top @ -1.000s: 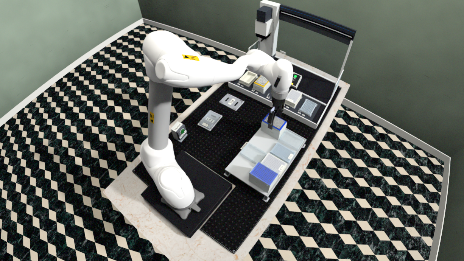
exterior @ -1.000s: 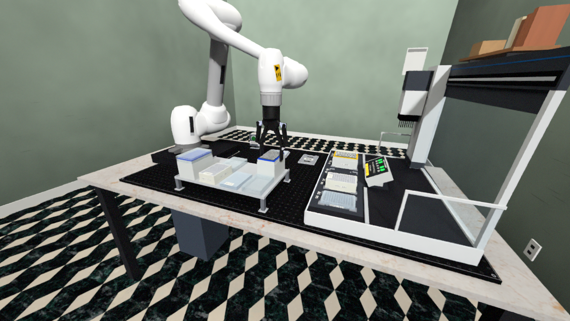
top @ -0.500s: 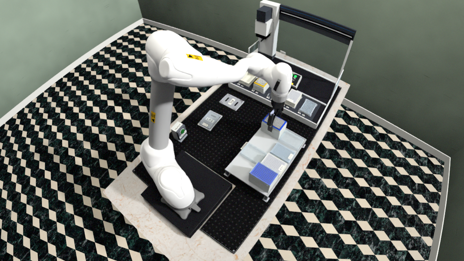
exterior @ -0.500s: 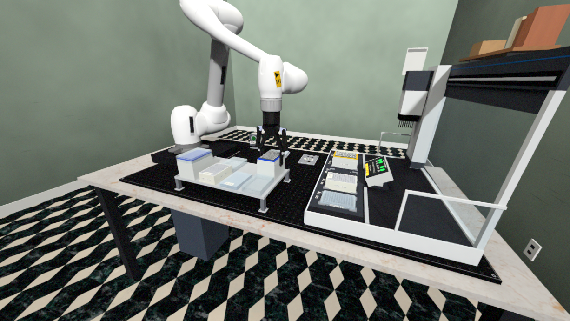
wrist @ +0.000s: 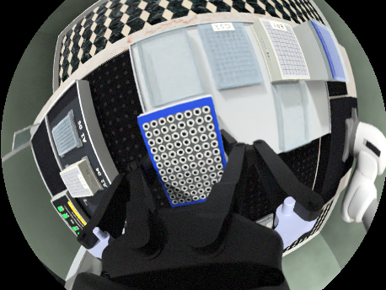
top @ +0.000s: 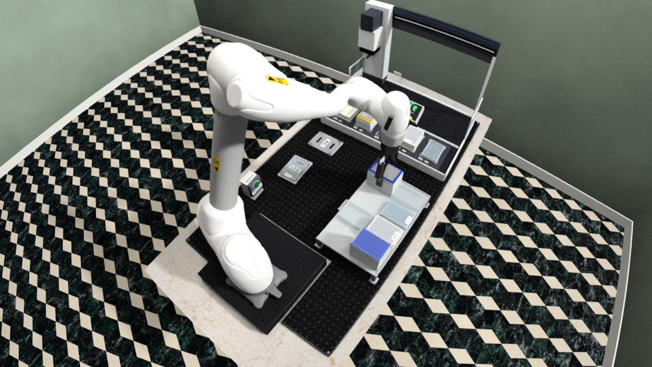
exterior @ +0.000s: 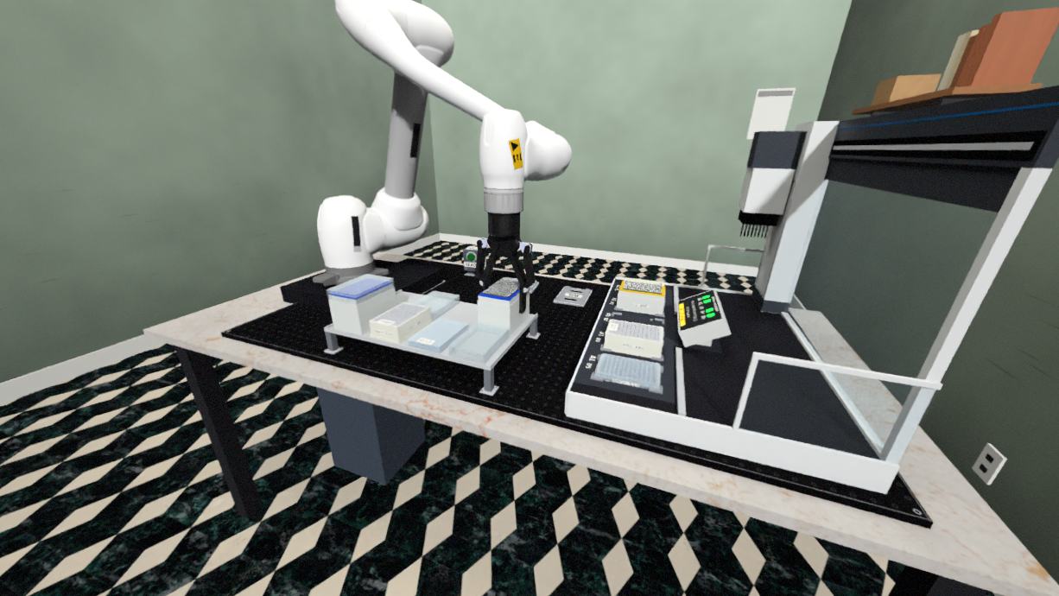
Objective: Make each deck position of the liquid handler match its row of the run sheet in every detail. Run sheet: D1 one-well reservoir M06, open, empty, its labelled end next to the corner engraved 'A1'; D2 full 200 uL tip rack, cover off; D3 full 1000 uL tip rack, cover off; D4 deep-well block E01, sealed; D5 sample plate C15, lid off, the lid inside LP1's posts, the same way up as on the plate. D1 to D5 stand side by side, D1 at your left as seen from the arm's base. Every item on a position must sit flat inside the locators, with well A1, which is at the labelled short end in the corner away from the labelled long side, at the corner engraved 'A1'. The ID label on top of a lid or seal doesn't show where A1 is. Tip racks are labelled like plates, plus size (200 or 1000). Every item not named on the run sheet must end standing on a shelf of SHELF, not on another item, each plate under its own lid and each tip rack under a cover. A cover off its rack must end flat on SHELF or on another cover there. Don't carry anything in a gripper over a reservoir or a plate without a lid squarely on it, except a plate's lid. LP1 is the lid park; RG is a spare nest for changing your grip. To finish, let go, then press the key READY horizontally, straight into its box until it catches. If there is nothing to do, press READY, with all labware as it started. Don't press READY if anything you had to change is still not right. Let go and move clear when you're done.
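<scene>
My gripper (top: 381, 172) (exterior: 505, 287) (wrist: 189, 146) is open, its fingers standing either side of an uncovered tip rack with a blue rim (top: 387, 176) (exterior: 497, 311) (wrist: 181, 148). The rack stands at the end of the shelf (top: 340, 230) (exterior: 459, 347) nearest the liquid handler; whether the fingers touch it, I cannot tell. On the deck stand a white reservoir (top: 349, 111), a yellow-rimmed tip rack (top: 366, 120) (exterior: 641, 294), a white block (top: 412, 138) (exterior: 633, 337) and an open clear plate (top: 432, 150) (exterior: 628, 371). My wrist hides part of the deck in the top view. A clear lid (top: 295, 169) lies in the lid park.
The shelf also holds a covered blue tip rack (top: 370, 243) (exterior: 359, 300), a clear plate, a white block and clear covers (top: 353, 211) (top: 410, 195). The spare nest (top: 324, 143) and the READY box (top: 252, 184) stand nearer the arm's base. The handler's gantry (top: 437, 32) rises behind the deck.
</scene>
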{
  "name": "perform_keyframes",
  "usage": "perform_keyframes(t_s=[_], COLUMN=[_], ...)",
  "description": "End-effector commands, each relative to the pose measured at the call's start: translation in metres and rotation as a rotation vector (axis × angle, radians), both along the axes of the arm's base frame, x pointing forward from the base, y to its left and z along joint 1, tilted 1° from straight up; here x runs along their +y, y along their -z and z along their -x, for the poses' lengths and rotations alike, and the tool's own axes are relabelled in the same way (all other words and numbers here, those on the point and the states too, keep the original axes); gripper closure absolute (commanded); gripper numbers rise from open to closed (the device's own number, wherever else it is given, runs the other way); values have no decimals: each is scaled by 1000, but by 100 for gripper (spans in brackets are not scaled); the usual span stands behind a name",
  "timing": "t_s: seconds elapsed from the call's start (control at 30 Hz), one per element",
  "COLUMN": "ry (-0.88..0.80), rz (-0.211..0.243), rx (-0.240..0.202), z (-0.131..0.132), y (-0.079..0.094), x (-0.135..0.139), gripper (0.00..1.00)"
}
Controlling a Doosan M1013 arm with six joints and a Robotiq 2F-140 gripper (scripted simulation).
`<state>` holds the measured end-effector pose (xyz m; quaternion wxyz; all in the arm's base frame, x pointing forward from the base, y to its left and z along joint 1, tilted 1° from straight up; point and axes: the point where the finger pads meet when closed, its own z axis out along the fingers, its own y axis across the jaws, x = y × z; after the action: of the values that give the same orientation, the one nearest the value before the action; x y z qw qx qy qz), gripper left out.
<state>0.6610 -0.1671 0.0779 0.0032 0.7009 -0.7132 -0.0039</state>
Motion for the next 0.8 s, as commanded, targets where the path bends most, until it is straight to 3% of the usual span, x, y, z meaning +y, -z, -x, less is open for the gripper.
perform_keyframes(t_s=[0.0,0.17,0.2,0.77], ry=[0,0,0,0], rz=[0,0,0,0], rx=[-1,-1,-1,-1], z=[0,0,0,0], y=[-1,-1,-1,-1], x=[0,0,0,0], gripper=[34,34,90,90])
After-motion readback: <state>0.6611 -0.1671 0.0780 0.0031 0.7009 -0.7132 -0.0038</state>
